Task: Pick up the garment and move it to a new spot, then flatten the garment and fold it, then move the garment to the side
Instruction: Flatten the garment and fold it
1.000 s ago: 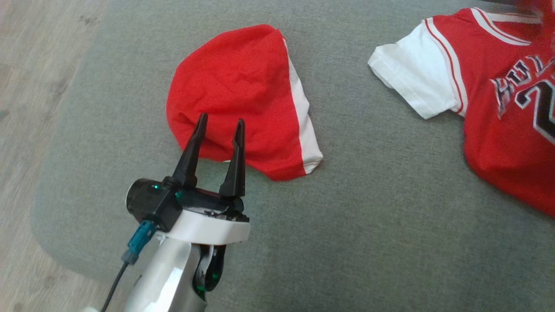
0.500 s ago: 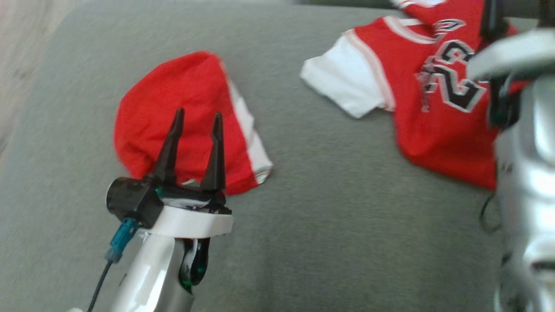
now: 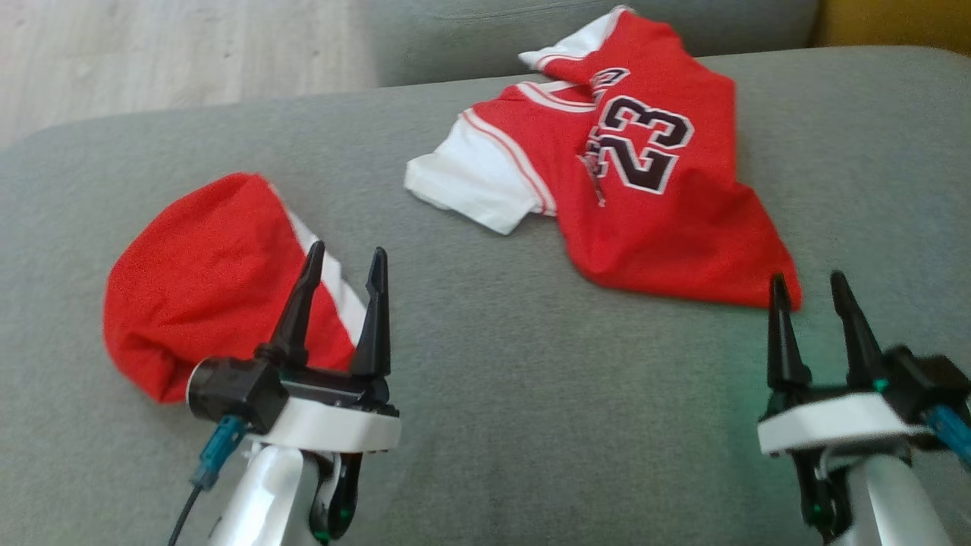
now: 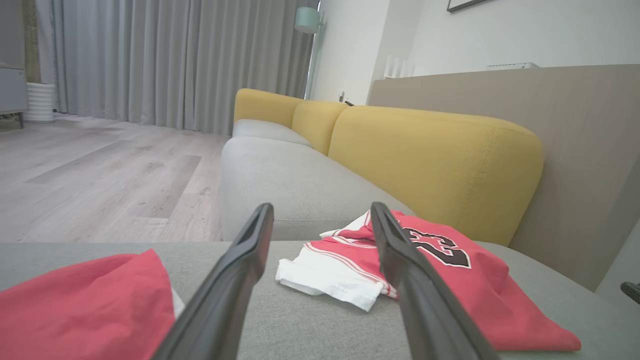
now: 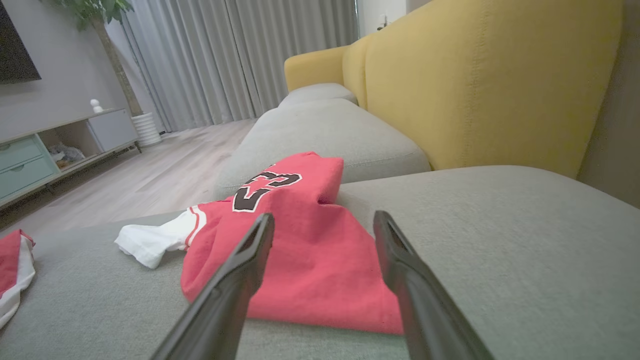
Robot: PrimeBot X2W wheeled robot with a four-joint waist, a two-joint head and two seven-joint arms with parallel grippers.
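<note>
Left gripper [image 3: 347, 252] wide open, empty, beside bunched red white-striped garment [image 3: 197, 273]. Right gripper [image 3: 807, 279] wide open, empty, near crumpled red white-sleeved number-23 jersey [image 3: 652, 227] on grey fabric sofa seat [image 3: 531, 394].

The jersey [image 3: 667, 227] is soft matt cloth, the sofa cushion [image 3: 531, 379] coarse woven fabric.

Grey sofa seat [image 3: 531, 394], yellow back cushions [image 4: 435, 165]. Pale wood floor [image 4: 100, 175] ran to grey curtains [image 4: 175, 60]; low cabinet [image 5: 50, 150] stood near them.

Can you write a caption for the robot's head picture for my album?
Both open, left gripper and right gripper hover over a grey sofa with a red jersey and red cloth.
</note>
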